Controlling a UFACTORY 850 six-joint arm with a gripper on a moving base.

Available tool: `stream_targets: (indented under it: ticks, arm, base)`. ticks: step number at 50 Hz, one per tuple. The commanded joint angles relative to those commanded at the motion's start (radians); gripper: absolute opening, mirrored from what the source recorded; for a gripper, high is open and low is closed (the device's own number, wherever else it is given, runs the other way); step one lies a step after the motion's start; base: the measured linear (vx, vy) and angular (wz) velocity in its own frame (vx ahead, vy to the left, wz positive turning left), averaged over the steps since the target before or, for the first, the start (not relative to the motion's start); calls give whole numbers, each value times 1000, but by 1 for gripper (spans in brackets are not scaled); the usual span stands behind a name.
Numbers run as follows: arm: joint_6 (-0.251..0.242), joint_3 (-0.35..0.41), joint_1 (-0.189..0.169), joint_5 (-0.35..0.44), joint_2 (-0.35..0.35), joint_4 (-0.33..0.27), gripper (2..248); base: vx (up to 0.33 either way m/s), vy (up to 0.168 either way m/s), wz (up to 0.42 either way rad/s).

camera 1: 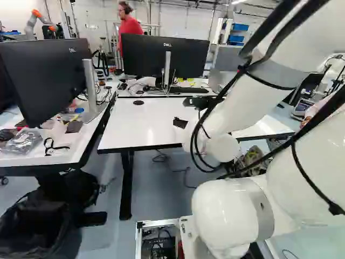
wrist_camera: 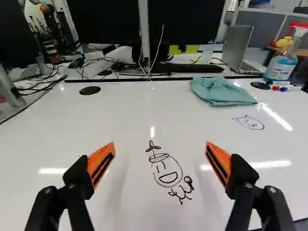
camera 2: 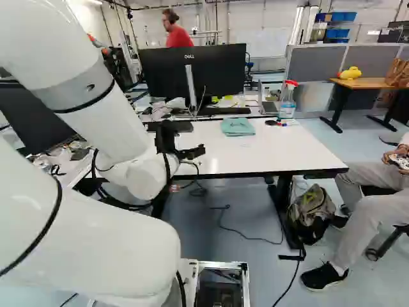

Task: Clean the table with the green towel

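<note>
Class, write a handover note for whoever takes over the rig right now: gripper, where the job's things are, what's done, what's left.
Gripper: the black gripper with orange pads is open and empty.
Things: folded blue-green cloth towel lies near the far edge of the glossy white tabletop. A black marker face and smaller blue drawing mark it.
Done: no cleaning evident.
Left: grip the towel, wipe off both drawings.
</note>
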Motion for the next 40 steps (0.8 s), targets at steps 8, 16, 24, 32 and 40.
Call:
stream_targets:
  ticks: [8, 16, 24, 32, 40]
  arm:
    - [0, 0, 0, 0, 0, 0, 247]
    - [0, -10, -11, 0, -12, 0, 247]
    - [0, -37, -36, 0, -26, 0, 247]
    - [0, -68, -62, 0, -40, 0, 247]
    - [0, -103, -86, 0, -56, 0, 247]
  base:
    - [0, 0, 0]
    - [0, 0, 0]
    - [0, 0, 0]
    - [0, 0, 0]
    - [0, 0, 0]
